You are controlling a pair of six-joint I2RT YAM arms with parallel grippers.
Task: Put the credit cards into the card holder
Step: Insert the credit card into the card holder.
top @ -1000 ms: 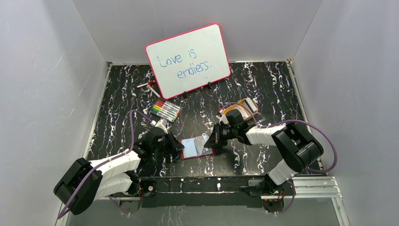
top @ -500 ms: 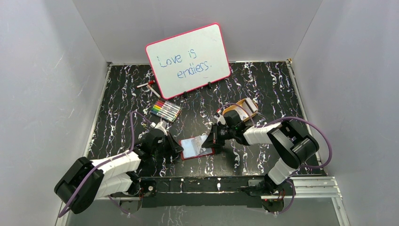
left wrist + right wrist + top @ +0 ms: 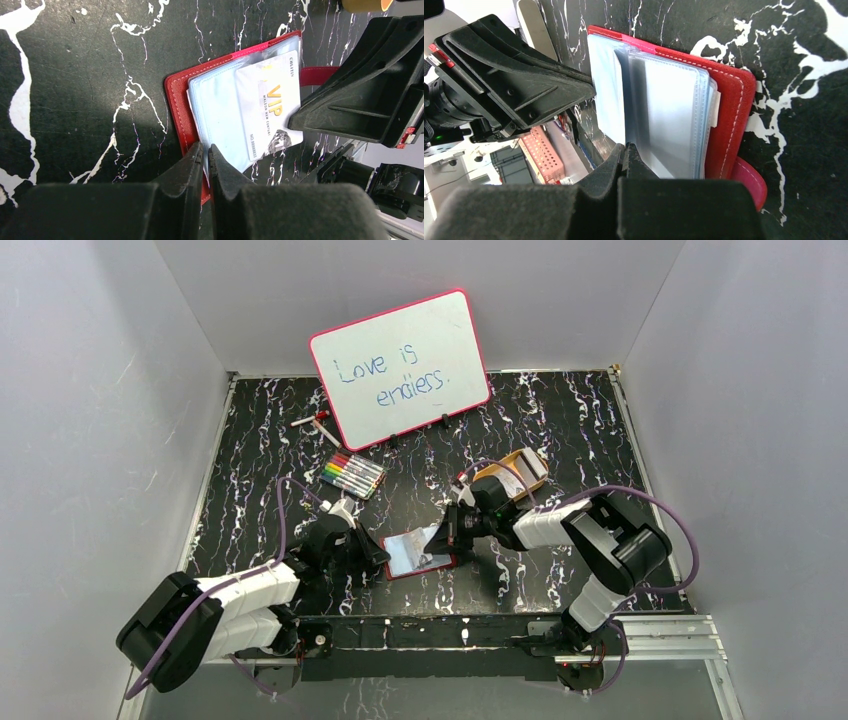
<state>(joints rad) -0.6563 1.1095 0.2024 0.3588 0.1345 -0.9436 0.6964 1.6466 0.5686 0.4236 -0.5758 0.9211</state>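
The dark-red card holder [image 3: 421, 572] lies open on the black marbled table between the two arms, clear sleeves up [image 3: 176, 100] [image 3: 731, 107]. My left gripper [image 3: 380, 553] [image 3: 205, 150] is shut on the holder's left edge, pinching the red cover and a sleeve. A white credit card [image 3: 270, 107] printed "VIP" lies over the sleeves, all of it within the holder's outline. My right gripper [image 3: 455, 530] [image 3: 625, 148] is shut on one end of the credit card [image 3: 605, 95], tilted up from the table [image 3: 436, 538].
An orange rectangular tray [image 3: 497, 476] holding more pale cards stands just behind the right gripper. A colour marker set [image 3: 352, 475] lies back left of the holder. A pink-framed whiteboard [image 3: 400, 368] leans at the back, a loose marker [image 3: 315, 422] beside it. Grey walls enclose three sides.
The right arm has drawn in slightly to the left, carrying the card a little further over the holder. The left gripper has stayed on the holder's edge.
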